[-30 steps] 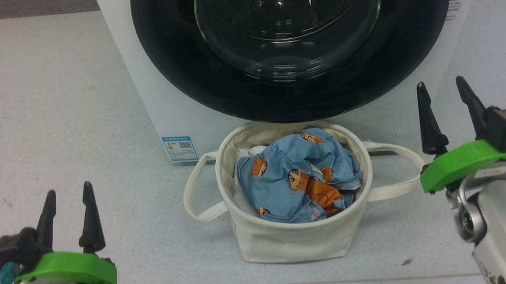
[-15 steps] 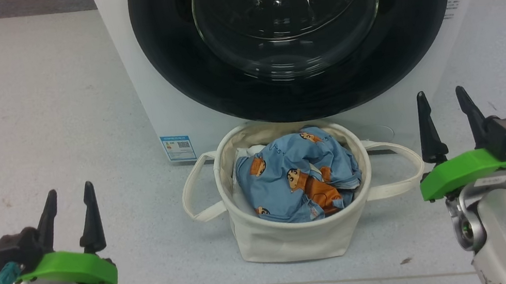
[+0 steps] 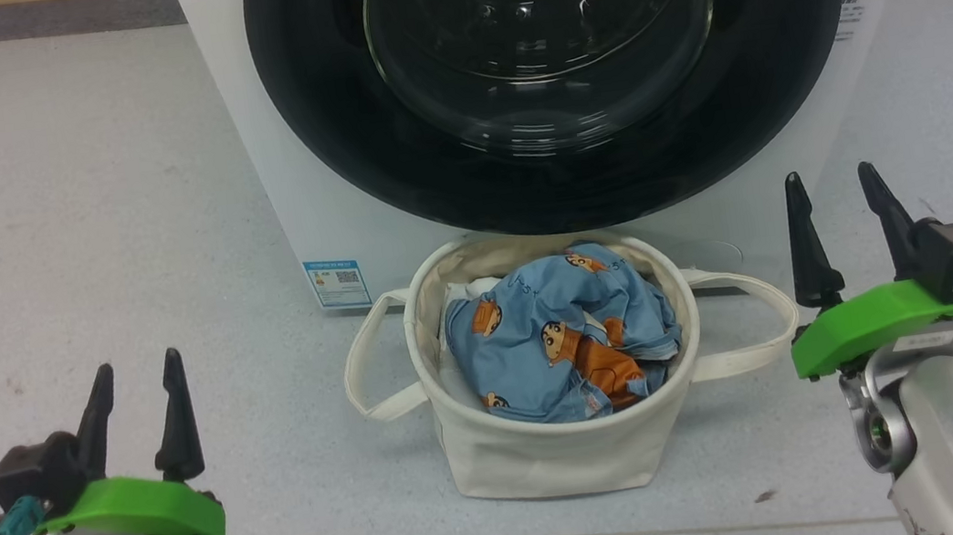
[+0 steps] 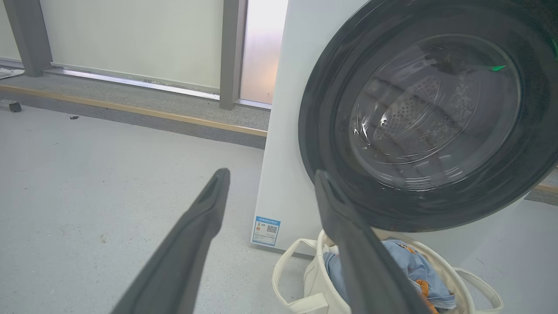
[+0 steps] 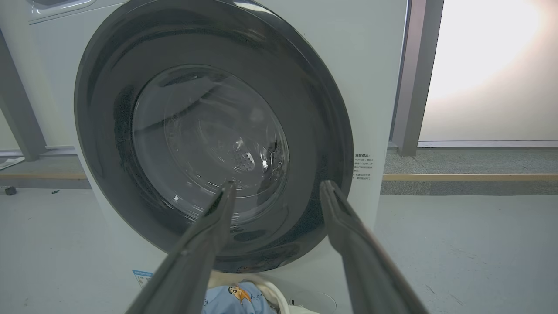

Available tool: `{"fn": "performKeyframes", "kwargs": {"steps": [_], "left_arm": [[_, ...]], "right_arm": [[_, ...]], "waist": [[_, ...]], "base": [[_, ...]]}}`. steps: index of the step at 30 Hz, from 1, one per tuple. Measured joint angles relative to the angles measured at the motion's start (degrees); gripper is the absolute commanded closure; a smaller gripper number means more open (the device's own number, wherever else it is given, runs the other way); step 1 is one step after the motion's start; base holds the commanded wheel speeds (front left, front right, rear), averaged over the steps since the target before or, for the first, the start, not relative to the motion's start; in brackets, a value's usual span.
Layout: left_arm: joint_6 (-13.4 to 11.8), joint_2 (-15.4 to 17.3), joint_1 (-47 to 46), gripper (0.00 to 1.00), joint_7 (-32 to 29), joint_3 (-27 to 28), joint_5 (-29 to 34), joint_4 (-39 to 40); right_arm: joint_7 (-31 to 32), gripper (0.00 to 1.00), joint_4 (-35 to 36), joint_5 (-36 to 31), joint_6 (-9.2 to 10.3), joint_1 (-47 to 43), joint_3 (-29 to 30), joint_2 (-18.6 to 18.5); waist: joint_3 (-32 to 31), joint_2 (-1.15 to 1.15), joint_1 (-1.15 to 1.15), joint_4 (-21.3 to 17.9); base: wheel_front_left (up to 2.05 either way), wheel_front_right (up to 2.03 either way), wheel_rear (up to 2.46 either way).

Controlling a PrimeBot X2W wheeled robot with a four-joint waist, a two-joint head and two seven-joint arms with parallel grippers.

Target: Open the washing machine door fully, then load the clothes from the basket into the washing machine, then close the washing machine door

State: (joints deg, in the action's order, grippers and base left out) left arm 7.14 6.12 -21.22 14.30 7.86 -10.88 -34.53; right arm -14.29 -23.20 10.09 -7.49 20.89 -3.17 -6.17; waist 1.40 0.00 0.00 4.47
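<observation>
The door (image 3: 551, 64) sits shut flush against the washer (image 3: 247, 132), black rim ringing the clear bowl, so step 1 of 3, opening it, looks not yet begun. The basket (image 3: 558, 464) stands on the floor (image 3: 65, 220) just in front of the washer's base, under the door's lower rim, probably so each garment has only a short lift into the drum. It may sit close to the door's swing, but I cannot tell which side hinges. The clothes (image 3: 560, 344), blue with cartoon figures, lie bunched inside the basket over some white padding, reaching about to its rim. The left tool (image 3: 136, 363) hangs low, left of the basket and well apart from it, its 2 fingers spread wide and holding nothing. The right tool (image 3: 829, 175) is higher, just beside the basket's right handle (image 3: 737, 359) and near the washer's lower right corner, also wide and empty. Its wrist view looks straight at the door, so I judge this arm is the better placed to reach for the door's edge. I cannot make out a latch or grip on the rim.
</observation>
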Motion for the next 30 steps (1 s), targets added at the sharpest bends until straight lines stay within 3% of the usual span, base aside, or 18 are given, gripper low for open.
{"fn": "performKeyframes", "kwargs": {"steps": [11,30], "left_arm": [[0.01,0.12,0.06,0.00,0.00,-0.70,-0.48,-0.05],[0.02,0.26,0.14,0.00,0.00,-3.31,-1.82,-0.71]], "right_arm": [[0.00,0.00,0.00,0.01,0.00,-0.07,0.00,0.00],[0.00,0.00,0.05,0.01,0.00,-0.08,-0.01,0.10]], "waist": [[-0.38,0.00,0.00,-0.13],[0.32,0.00,0.00,-0.59]], "base": [[0.44,0.69,-1.14],[1.07,1.34,-2.41]]}}
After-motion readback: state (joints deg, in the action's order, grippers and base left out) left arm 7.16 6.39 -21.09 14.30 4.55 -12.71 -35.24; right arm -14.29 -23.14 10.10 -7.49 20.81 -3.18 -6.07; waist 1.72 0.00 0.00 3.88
